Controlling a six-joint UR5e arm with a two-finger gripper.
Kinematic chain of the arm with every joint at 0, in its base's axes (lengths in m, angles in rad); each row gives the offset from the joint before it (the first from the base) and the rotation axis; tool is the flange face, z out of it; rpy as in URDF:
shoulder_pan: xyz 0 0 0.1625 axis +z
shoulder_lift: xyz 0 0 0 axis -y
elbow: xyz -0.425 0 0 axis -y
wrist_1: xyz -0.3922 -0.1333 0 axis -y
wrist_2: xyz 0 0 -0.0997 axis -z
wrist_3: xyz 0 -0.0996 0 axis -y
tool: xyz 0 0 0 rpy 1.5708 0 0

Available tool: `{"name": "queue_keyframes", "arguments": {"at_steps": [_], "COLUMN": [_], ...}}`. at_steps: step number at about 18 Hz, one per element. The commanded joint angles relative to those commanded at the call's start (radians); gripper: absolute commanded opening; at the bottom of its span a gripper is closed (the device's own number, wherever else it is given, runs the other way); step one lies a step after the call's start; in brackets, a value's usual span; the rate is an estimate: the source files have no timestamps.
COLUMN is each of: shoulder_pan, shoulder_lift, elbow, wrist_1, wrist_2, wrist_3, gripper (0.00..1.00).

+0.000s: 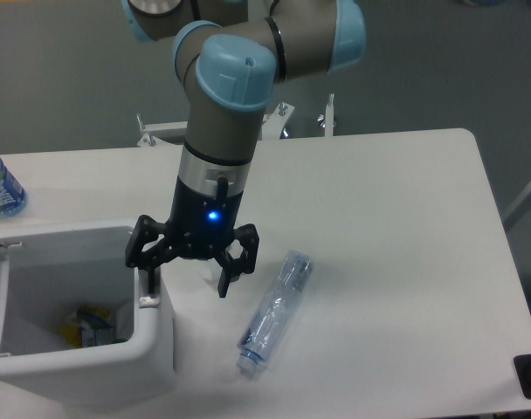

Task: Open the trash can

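Trash can (152,349) lid's already popped up, job basically done; gripper (186,281) with fingers spread sits on the latch (147,301).

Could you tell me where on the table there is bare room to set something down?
The widest bare patch is the table right of the lying bottle. Another runs behind the trash can, beside the upright bottle. It is crowded where the tool meets the bin.

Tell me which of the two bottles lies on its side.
The clear bottle right of the gripper lies flat; the blue-labelled bottle at the left edge stands upright.
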Motion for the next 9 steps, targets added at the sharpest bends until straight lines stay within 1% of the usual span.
{"name": "queue_keyframes", "arguments": {"at_steps": [3,5,6,9], "shoulder_pan": [0.0,0.003,0.012,0.06], "shoulder_lift": [0.003,0.006,0.008,0.026], "elbow": [0.018,0.067,0.087,0.115], "wrist_1": [0.0,0.03,0.046,0.051], "wrist_2": [0.003,0.014,0.038,0.184], "wrist_3": [0.002,0.005,0.008,0.029], "gripper": [1.0,1.0,1.0,1.0]}}
